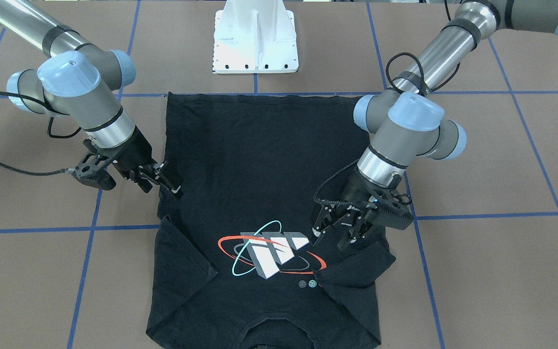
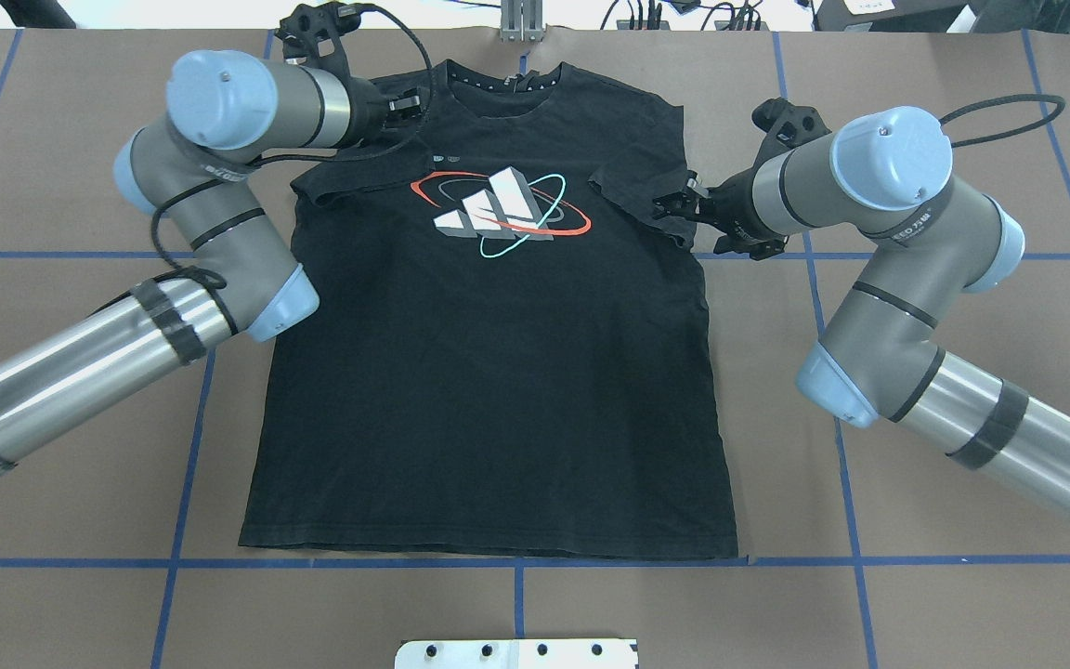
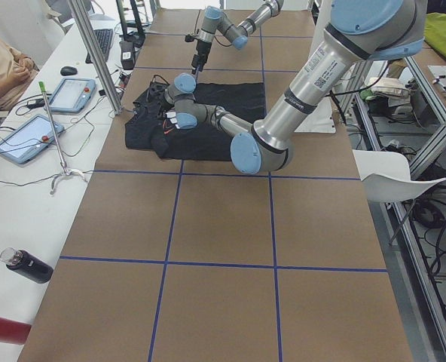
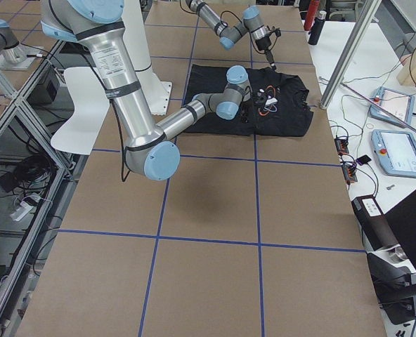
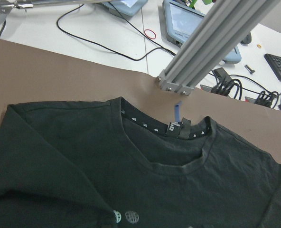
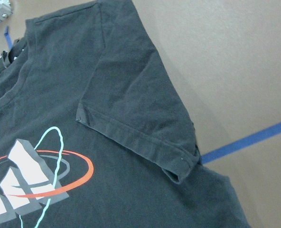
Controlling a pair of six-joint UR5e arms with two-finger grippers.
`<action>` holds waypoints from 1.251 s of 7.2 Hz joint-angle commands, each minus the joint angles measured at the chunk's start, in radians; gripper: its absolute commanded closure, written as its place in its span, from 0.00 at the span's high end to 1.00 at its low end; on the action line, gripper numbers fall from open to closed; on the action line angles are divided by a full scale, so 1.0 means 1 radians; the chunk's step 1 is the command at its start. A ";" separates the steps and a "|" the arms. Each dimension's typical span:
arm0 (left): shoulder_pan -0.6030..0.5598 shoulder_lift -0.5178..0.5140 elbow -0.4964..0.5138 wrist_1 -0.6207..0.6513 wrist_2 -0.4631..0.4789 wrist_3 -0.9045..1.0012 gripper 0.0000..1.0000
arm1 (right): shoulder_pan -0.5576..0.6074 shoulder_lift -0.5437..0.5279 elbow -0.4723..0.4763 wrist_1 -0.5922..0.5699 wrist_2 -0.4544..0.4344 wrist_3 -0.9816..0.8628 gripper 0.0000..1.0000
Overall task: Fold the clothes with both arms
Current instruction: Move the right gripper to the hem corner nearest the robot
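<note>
The black T-shirt (image 1: 259,160) lies flat on the brown table, logo (image 1: 269,249) up, collar at the far side from the robot. Both short sleeves are folded inward onto the body. It also shows in the overhead view (image 2: 489,390). My left gripper (image 1: 331,236) is open and empty, well above the shirt beside its folded sleeve (image 1: 356,271), near the logo. It sits near the collar in the overhead view (image 2: 410,102). My right gripper (image 1: 170,180) looks open and empty at the shirt's edge, above the other folded sleeve (image 6: 140,137); the overhead view shows it too (image 2: 679,206).
The white pedestal base (image 1: 255,43) stands behind the shirt's hem. An aluminium post (image 5: 216,42) stands just past the collar at the table's far edge. Tablets and cables (image 3: 72,94) lie on the operators' bench. Blue tape lines cross the table.
</note>
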 commanded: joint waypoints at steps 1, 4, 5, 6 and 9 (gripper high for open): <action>-0.001 0.159 -0.221 0.002 -0.048 0.001 0.70 | -0.202 -0.063 0.248 -0.368 -0.178 0.199 0.99; -0.001 0.192 -0.319 0.091 -0.070 0.001 0.70 | -0.474 -0.223 0.378 -0.363 -0.394 0.494 0.97; 0.002 0.192 -0.305 0.091 -0.068 0.001 0.70 | -0.537 -0.245 0.377 -0.334 -0.489 0.607 0.94; 0.002 0.192 -0.302 0.092 -0.068 0.002 0.70 | -0.578 -0.271 0.380 -0.333 -0.504 0.624 0.94; 0.000 0.198 -0.310 0.091 -0.065 0.002 0.71 | -0.675 -0.331 0.414 -0.330 -0.587 0.687 0.93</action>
